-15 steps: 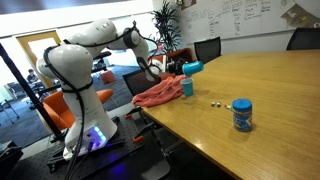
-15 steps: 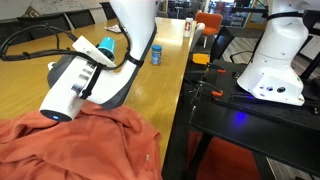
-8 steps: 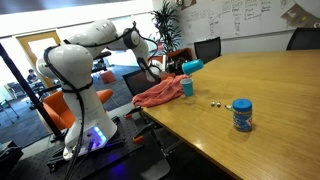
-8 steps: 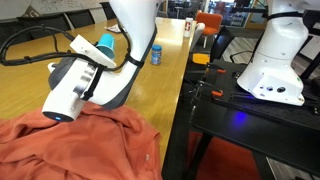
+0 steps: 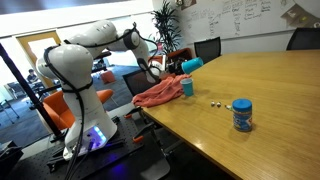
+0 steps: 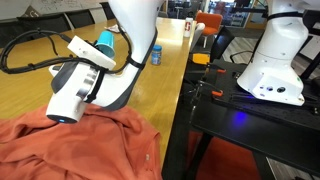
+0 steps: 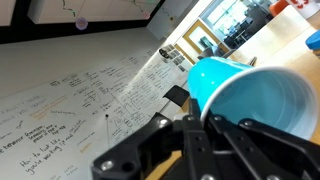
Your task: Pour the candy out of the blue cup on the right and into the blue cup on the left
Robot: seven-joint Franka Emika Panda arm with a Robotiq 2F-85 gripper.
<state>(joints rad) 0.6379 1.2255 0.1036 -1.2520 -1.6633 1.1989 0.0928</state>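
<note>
Your fingers point(image 7: 193, 150) are clamped around a tipped blue cup point(image 7: 250, 98), which lies on its side in the air above the desk point(image 5: 270, 90). In the wrist view the cup's open mouth faces the camera and fills the right half of the frame. Its inside looks plain blue, and you cannot tell whether any candy is in it. A whiteboard point(image 7: 80, 95) covered in handwriting stretches behind it.

In an exterior view the white arm point(image 5: 105, 38) reaches over from the left to the far end of the desk and holds the tipped blue cup point(image 5: 191, 66) there. Just below it a second blue cup point(image 5: 187, 87) stands upright on the desk, touching a crumpled orange cloth point(image 5: 155, 95). A few small pale pieces point(image 5: 213, 103) lie on the wood near that cup. Close to them, nearer the camera, stands a blue labelled container point(image 5: 242, 115).

In an exterior view from close behind the wrist, the tipped blue cup point(image 6: 106, 42) pokes out past the white wrist housing point(image 6: 75, 85). The orange cloth point(image 6: 80, 150) fills the foreground, and the blue labelled container point(image 6: 155, 53) stands further along the desk.
</note>
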